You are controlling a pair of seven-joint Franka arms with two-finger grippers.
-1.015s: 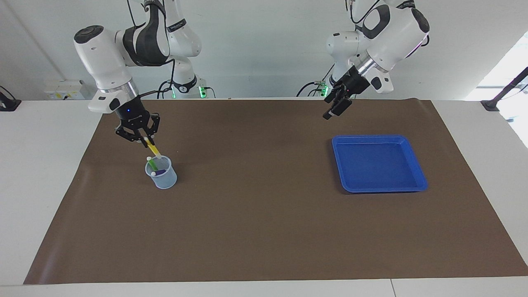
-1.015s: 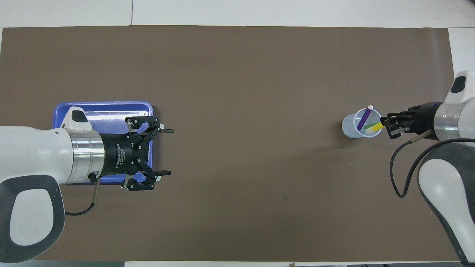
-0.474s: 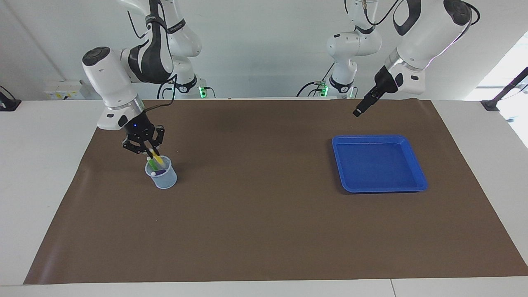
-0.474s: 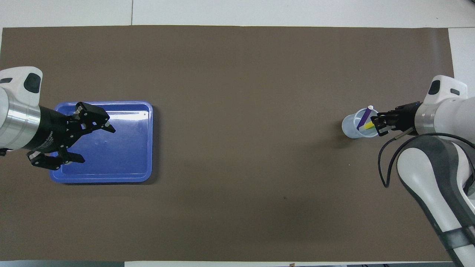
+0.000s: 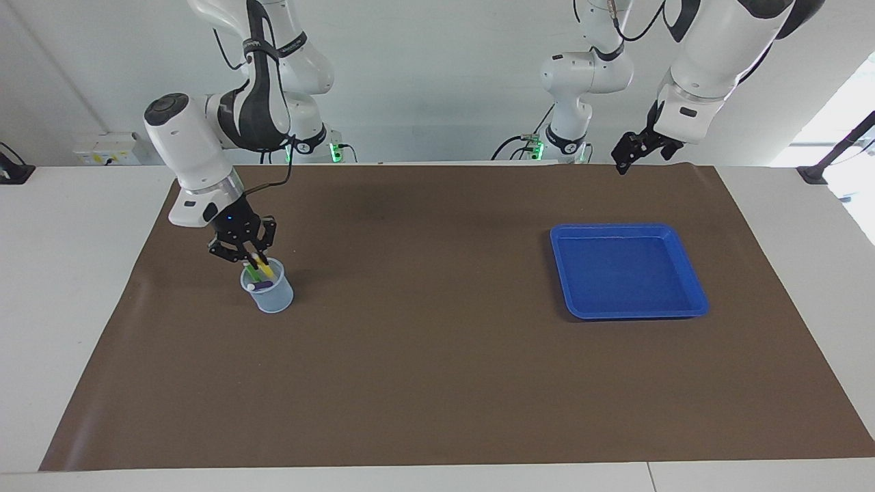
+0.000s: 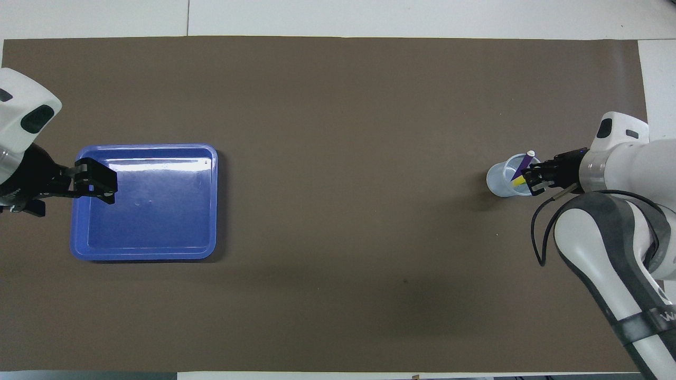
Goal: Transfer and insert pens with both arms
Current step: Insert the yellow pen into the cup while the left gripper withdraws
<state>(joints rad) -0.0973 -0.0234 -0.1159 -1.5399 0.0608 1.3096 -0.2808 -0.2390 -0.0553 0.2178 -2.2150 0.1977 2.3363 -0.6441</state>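
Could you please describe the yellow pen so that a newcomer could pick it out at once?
On the brown mat, find the clear cup at the right arm's end. The yellow pen slants into it, pinched by the right gripper, unlike the green and purple pens.

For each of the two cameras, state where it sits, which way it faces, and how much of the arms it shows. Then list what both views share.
Facing view: high across the table, facing the robots; both arms show with their bases, the right gripper at the cup, the left gripper raised.
Overhead view: above the robots' end, looking steeply down; only forearms and grippers show.
Shared: the cup, the yellow pen, the blue tray, the brown mat, both grippers.
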